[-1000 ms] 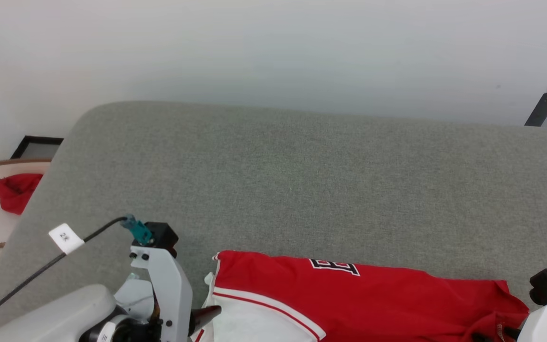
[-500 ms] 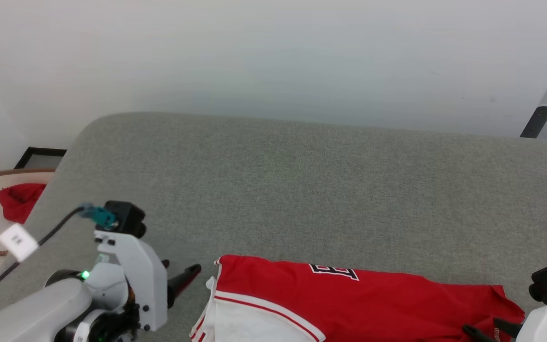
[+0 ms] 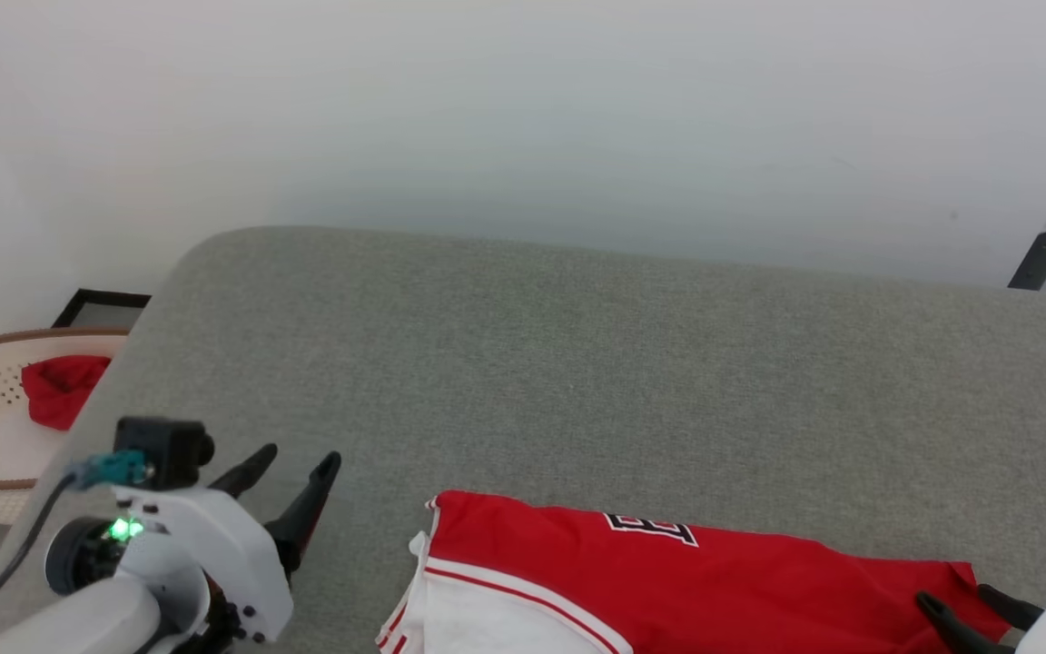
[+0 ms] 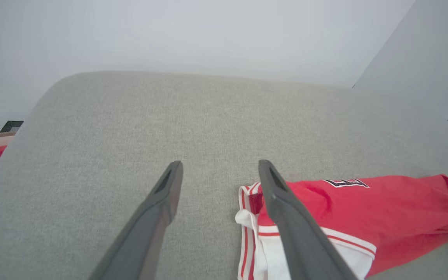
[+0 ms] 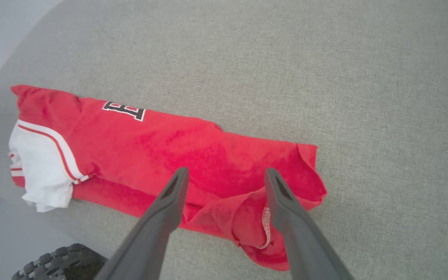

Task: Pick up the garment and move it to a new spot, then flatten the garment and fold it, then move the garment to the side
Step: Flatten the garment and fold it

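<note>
both tools hang released: left tool [image 3: 300, 454] beside the white-sleeved end of the garment [image 3: 668, 581], right tool [image 3: 954, 595] over its rumpled red end. it lies in a long band along the near edge of the counter [image 3: 577, 363]. i'd say mid-fold; next i pinch just the red end with the right tool.

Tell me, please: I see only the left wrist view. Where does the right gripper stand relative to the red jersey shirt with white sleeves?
Observer: The right gripper points at the end of the red jersey shirt with white sleeves opposite its sleeve, jaws open, holding nothing.
Operator: How does that end look?
Observer: Rumpled: a loose hem with pale stitching shows between the jaws.
Operator: Is the jersey near the surface's edge?
Observer: Yes; the white sleeve lies close to the edge of the grey fabric surface, with a black treaded wheel below.
</note>
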`<state>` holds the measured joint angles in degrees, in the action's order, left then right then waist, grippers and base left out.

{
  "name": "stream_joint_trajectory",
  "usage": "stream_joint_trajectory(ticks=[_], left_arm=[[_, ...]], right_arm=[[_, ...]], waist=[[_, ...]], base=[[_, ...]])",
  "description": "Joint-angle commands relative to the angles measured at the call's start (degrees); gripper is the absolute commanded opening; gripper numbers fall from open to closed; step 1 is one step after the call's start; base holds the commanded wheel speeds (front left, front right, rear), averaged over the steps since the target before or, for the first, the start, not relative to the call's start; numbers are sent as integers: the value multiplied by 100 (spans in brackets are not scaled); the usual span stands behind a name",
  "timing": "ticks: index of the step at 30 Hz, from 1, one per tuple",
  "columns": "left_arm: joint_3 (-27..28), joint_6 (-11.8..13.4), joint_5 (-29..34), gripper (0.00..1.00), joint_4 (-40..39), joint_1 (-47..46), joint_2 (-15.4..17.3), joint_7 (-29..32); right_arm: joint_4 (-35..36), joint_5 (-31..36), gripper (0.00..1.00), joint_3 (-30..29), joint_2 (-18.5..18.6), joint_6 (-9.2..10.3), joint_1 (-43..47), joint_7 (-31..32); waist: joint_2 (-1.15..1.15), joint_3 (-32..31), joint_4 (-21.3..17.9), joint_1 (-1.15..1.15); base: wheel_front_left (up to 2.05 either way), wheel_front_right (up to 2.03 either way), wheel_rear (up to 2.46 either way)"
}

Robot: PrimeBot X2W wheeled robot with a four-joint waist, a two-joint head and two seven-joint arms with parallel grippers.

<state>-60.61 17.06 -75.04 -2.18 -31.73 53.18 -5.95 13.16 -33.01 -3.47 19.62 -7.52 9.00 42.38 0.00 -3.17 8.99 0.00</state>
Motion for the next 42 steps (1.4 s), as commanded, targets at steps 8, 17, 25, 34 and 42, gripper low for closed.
stream_joint_trajectory(ticks=[8, 17, 25, 34, 42], left_arm=[[376, -90, 189, 100, 316, 570, -109, -851], [1836, -273, 898, 100, 510, 1515, -534, -924], [3242, -623, 1759, 100, 623, 2492, -1142, -921], [4385, -1119, 2513, 100, 699, 2921, -1963, -921], [4704, -1478, 2880, 100, 854, 2737, -2392, -921]], right_arm=[[-369, 15, 100, -342, 50, 6, 150, -193], [-580, 45, 100, -753, 21, 6, 94, 124], [-668, 98, 100, -1007, 9, 6, -29, 462], [-856, 7, 100, -1083, 98, 6, -322, 849], [-1158, -27, 100, -875, 66, 6, -660, 1084]], waist=[[0, -63, 109, 0], [0, 30, 169, 0], [0, 212, 182, 0], [0, 805, 277, 0], [0, 1238, 377, 0]], base=[[0, 0, 0], [0, 0, 0], [0, 0, 0], [0, 0, 0], [0, 0, 0]])
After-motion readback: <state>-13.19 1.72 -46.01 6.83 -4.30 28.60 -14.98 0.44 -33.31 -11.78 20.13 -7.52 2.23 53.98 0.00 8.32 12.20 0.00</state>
